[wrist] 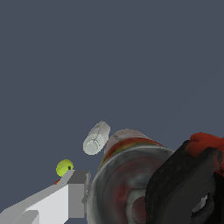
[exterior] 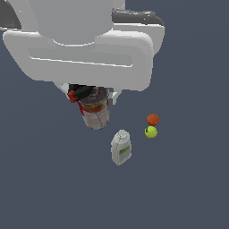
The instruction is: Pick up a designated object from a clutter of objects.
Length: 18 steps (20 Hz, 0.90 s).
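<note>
While the can (exterior: 95, 112) hangs under my gripper (exterior: 91, 96), it sits clear of the other clutter.
From the wrist view I see one pale finger (wrist: 75, 192) touching the can's side, so I judge the pair closed on it, its long axis running down toward the floor. A black-and-red clip (exterior: 79, 92) sits at its top rim. From the can, the grey-white bottle (exterior: 120, 147) lies toward the exterior view's right, with the yellow-green ball (exterior: 150, 132) and orange ball (exterior: 153, 119) beyond.

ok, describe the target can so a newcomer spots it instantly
Start at the big white robot arm filling the top of the exterior view; the can sits directly beneath it, with a black clip at its top. Unlike the grey-white bottle and two balls nearby, it has a red-and-white label and metal rims.
</note>
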Each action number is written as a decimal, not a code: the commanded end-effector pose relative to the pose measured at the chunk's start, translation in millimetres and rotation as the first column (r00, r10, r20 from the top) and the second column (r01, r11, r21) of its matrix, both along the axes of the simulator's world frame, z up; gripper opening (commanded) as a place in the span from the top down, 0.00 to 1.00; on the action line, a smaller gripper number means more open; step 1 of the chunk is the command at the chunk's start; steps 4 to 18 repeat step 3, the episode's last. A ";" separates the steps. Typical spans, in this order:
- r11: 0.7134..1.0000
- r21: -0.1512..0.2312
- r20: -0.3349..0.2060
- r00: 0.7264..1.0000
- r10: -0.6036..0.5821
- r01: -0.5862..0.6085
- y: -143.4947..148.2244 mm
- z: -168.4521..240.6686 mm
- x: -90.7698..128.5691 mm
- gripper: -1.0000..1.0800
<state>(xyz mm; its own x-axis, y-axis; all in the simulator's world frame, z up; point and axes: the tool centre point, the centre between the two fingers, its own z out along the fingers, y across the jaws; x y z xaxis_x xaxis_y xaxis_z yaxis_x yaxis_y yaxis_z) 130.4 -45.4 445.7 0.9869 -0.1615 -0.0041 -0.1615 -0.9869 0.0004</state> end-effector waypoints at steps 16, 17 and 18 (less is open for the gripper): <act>1.000 0.000 0.004 1.000 0.001 -0.001 -1.7 5.2 0.7 1.00; 1.000 0.000 0.004 1.000 0.001 -0.001 -1.7 5.2 0.7 1.00; 1.000 0.000 0.004 1.000 0.001 -0.001 -1.7 5.2 0.7 1.00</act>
